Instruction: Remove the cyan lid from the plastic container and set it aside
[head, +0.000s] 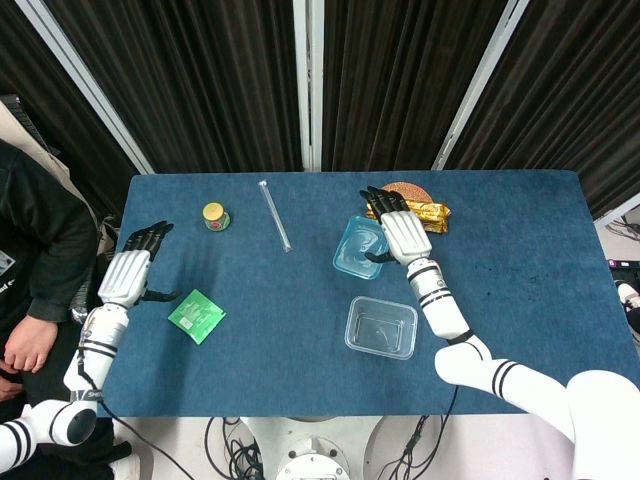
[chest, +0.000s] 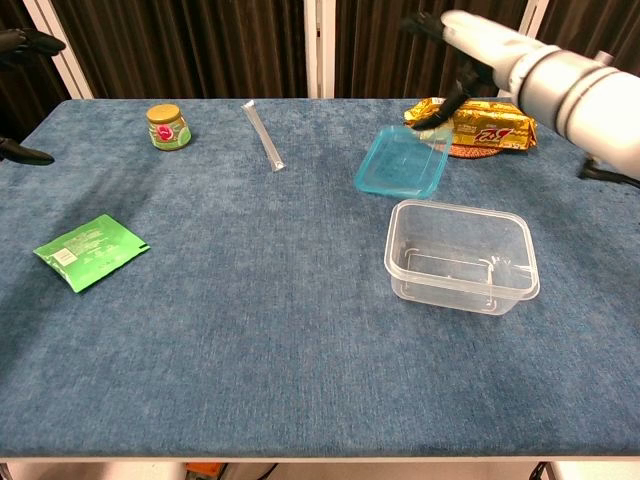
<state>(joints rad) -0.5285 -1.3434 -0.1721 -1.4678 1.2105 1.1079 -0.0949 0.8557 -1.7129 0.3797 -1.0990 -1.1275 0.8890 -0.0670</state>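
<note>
The cyan lid (head: 355, 249) (chest: 402, 164) lies flat on the blue table, just beyond the clear plastic container (head: 381, 327) (chest: 462, 254), which stands uncovered. My right hand (head: 398, 232) (chest: 470, 40) hovers over the lid's right edge with its fingers stretched out. Its thumb is well above the lid's near right part, and no finger curls around the lid. My left hand (head: 127, 275) (chest: 20, 42) is at the table's left edge, fingers apart and holding nothing.
A gold snack pack (head: 428, 211) (chest: 492, 124) on a round coaster lies right behind the lid. A green packet (head: 196, 316) (chest: 90, 250), a small jar (head: 214, 216) (chest: 167, 126) and a clear tube (head: 274, 214) (chest: 263, 134) lie to the left. A person sits at far left.
</note>
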